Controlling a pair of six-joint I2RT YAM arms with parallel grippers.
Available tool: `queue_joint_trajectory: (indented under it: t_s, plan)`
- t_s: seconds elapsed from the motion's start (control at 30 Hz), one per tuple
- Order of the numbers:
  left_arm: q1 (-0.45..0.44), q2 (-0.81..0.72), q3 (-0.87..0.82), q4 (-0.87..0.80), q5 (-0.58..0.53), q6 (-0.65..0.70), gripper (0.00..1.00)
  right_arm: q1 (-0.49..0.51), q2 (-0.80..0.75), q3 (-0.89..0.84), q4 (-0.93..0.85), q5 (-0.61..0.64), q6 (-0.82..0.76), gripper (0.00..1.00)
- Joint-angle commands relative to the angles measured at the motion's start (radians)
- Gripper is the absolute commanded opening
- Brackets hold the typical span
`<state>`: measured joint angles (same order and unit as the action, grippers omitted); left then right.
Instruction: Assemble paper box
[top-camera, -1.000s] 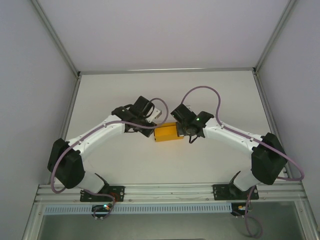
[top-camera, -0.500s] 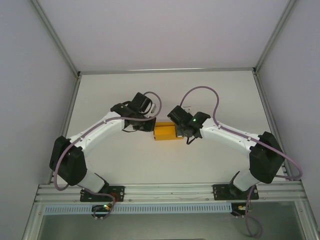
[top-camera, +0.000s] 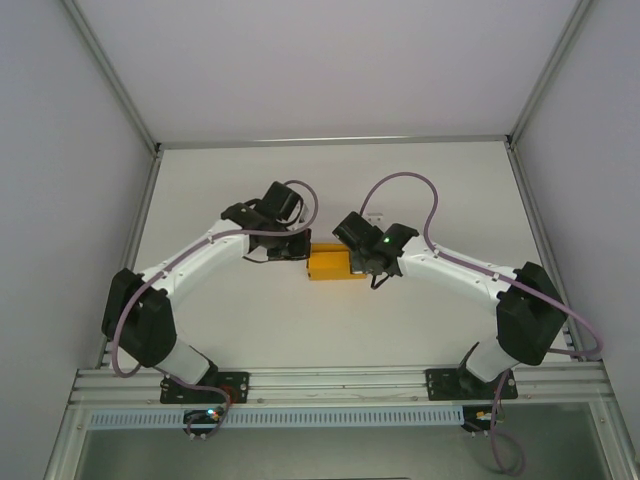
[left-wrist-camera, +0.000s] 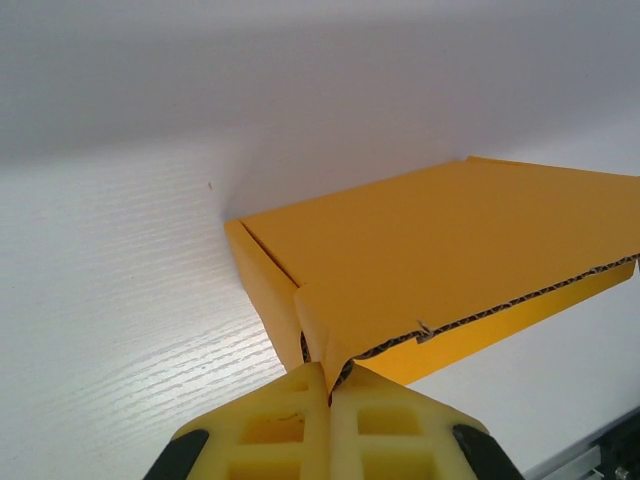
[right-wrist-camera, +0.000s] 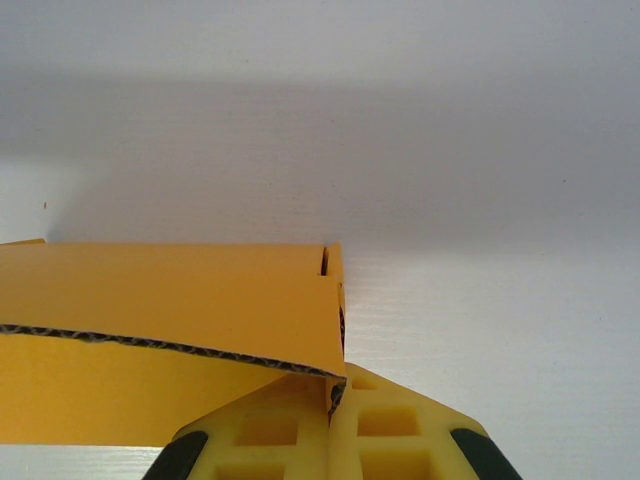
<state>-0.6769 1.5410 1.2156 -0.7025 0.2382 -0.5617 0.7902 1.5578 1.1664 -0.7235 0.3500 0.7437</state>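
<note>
The paper box (top-camera: 328, 265) is a small orange-yellow folded carton held above the white table between the two arms. My left gripper (top-camera: 303, 251) is shut on its left end: in the left wrist view the yellow fingertips (left-wrist-camera: 330, 385) pinch a bent corner of the lid panel (left-wrist-camera: 440, 250), whose corrugated edge shows. My right gripper (top-camera: 354, 262) is shut on the right end. In the right wrist view its fingertips (right-wrist-camera: 333, 392) clamp the corner of the top flap (right-wrist-camera: 180, 295) next to the box's side wall (right-wrist-camera: 335, 270).
The white table (top-camera: 250, 320) is walled in by pale panels, with an aluminium rail (top-camera: 330, 141) along the back edge. Purple cables (top-camera: 405, 185) loop above both wrists. The arm bases (top-camera: 205, 385) are bolted to the near frame.
Both grippers have stayed almost in place, and so has the box between them. The left grip has closed and the right has stayed shut on the card.
</note>
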Motion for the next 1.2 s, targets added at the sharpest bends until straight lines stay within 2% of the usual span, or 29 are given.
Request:
queue_joint_trajectory:
  t_s: [0.0,0.1,0.37,0.6,0.7,0.8,0.93,1.1,1.17]
  plan:
    - [-0.026,0.044,-0.072,0.024,0.033,-0.039,0.0,0.022,0.064,-0.045,-0.078,-0.109,0.031,0.0]
    - [-0.034,0.044,-0.107,0.041,0.017,-0.035,0.0,0.022,0.055,-0.056,-0.077,-0.109,0.033,0.0]
    - [-0.092,0.046,-0.097,-0.078,-0.193,0.078,0.0,0.024,0.019,-0.096,-0.065,-0.092,0.027,0.0]
    - [-0.095,0.041,-0.069,-0.143,-0.269,0.153,0.0,0.024,0.027,-0.087,-0.082,-0.077,0.021,0.0]
    - [-0.091,0.03,-0.091,-0.084,-0.175,0.144,0.0,0.024,0.029,-0.085,-0.085,-0.076,0.024,0.0]
    - [-0.117,0.04,-0.121,-0.02,-0.142,0.114,0.0,0.024,0.029,-0.091,-0.062,-0.078,0.025,0.0]
    - [-0.154,0.048,-0.171,-0.005,-0.212,0.097,0.0,0.037,0.003,-0.145,0.023,-0.065,0.003,0.0]
    - [-0.154,0.028,-0.28,0.053,-0.25,0.072,0.0,0.052,-0.115,-0.288,0.189,-0.075,-0.055,0.0]
    - [-0.152,0.037,-0.283,0.051,-0.27,0.065,0.0,0.049,-0.169,-0.327,0.266,-0.078,-0.078,0.06]
